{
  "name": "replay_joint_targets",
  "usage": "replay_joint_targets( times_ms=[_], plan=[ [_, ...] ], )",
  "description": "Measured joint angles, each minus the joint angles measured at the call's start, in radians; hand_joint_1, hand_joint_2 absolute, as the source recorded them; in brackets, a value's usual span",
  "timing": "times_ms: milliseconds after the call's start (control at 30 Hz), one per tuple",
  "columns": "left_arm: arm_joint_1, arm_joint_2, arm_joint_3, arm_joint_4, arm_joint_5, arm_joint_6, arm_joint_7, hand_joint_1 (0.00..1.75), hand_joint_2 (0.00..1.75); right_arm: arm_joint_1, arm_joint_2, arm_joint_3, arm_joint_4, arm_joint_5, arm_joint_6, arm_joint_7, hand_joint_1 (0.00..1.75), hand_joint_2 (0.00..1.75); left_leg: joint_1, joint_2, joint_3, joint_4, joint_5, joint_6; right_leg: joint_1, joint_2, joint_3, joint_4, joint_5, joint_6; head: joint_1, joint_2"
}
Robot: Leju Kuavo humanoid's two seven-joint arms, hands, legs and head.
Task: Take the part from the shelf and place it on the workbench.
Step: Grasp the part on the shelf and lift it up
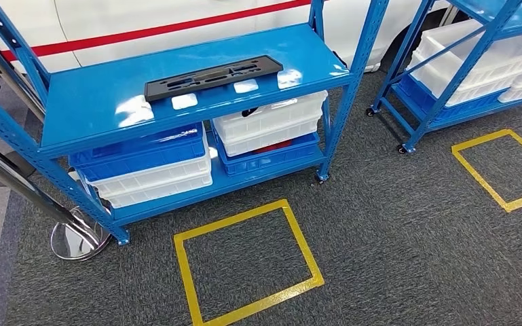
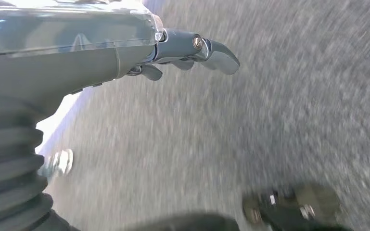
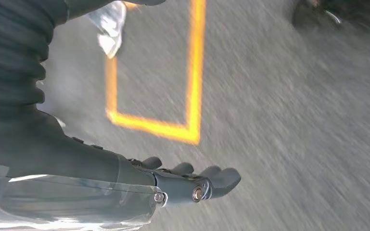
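The black part (image 1: pixel 213 77) is lying flat on the top level of the blue shelf (image 1: pixel 102 102), in the upper left of the head view. Nothing is being held by the left robot hand (image 2: pixel 192 53) or the right robot hand (image 3: pixel 192 180); both are hanging over grey carpet (image 1: pixel 394 224), fingers loosely extended and apart.

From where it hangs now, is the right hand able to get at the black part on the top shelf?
Probably not yet. The right hand hangs over the carpet, holding nothing, while the black part lies unobstructed on the blue shelf.
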Motion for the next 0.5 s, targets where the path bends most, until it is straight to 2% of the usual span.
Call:
replay_joint_targets(
  times_ms=[67, 100, 133, 300, 500],
  plan=[
    [0.003, 0.0, -0.03, 0.004, -0.028, 0.022, -0.007, 0.0, 0.0, -0.039, 0.025, 0.003, -0.06, 0.065, -0.103, -0.206, 0.0, 1.75, 0.0, 0.006, -0.002, 0.0, 0.001, 0.0, 0.0, 0.006, -0.005, 0.0, 0.003, 0.0, 0.0, 0.0],
    [0.005, 0.0, -0.042, 0.006, -0.031, 0.026, -0.009, 0.0, 0.0, -0.062, 0.036, 0.007, -0.101, 0.105, -0.129, -0.287, 0.0, 1.75, 0.0, 0.009, -0.002, 0.0, 0.002, 0.0, 0.001, 0.009, -0.007, 0.0, 0.005, 0.0, 0.0, 0.0],
    [0.006, 0.0, -0.051, 0.007, -0.031, 0.029, -0.011, 0.0, 0.0, -0.08, 0.045, 0.011, -0.152, 0.148, -0.142, -0.329, 0.0, 1.75, 0.0, 0.01, -0.002, 0.0, 0.003, 0.0, 0.001, 0.011, -0.008, 0.0, 0.005, 0.0, 0.0, 0.0],
    [0.024, -0.001, -0.07, 0.009, -0.016, 0.037, -0.024, 0.0, 0.0, -0.063, 0.06, 0.021, -0.44, 0.295, -0.161, -0.318, 0.0, 1.75, 0.0, 0.001, -0.003, 0.002, 0.008, -0.002, 0.002, 0.001, -0.01, 0.001, 0.006, 0.0, 0.0, 0.0],
    [0.029, -0.001, -0.072, 0.015, -0.009, 0.033, -0.026, 0.0, 0.0, 0.019, 0.052, 0.025, -0.659, 0.335, -0.15, -0.314, 0.0, 1.75, 0.0, 0.002, -0.008, 0.002, 0.008, -0.002, 0.001, 0.003, -0.014, 0.002, 0.006, 0.0, 0.0, 0.0]
  ],
)
